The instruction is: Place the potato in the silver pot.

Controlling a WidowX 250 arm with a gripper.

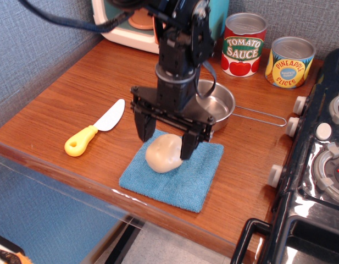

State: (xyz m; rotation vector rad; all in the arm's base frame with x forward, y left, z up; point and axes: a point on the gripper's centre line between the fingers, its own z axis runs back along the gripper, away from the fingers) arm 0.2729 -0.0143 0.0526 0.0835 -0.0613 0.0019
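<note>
Pincer (165, 138) spread wide, black fingers straddling the smooth beige potato (162, 154) on a nubby blue cloth (185, 179) (shiny silver pot (220, 102) just behind); yellow-handled knife on wood worktop (65, 104) leftward.

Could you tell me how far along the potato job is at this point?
Done: the end effector is positioned over the potato, open, one finger on each side. In hand: closing on the potato, which lies on the blue cloth, not yet gripped. Left: grasp, lift, carry it to the empty silver pot and release.
</note>
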